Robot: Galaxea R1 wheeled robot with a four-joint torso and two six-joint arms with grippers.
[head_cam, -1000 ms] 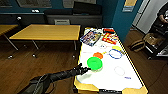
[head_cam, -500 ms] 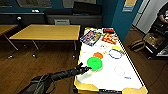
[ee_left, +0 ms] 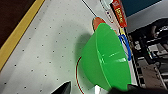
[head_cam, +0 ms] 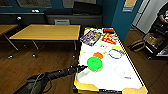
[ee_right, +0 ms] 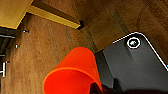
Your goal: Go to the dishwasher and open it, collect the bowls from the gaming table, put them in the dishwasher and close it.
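Observation:
A bright green bowl sits on the white top of the gaming table, near its left edge. My left gripper reaches in from the left and is right at the bowl's near side. In the left wrist view the green bowl looms large, and the left gripper is open, one dark fingertip on either side of the bowl's near rim. A small orange bowl lies just beyond it. Over the wooden floor, my right gripper is shut on another orange bowl.
A blue ring, a yellow piece and colourful game boxes lie further along the table. A yellow-topped table stands to the left. A bag, a cart and a person are at the right.

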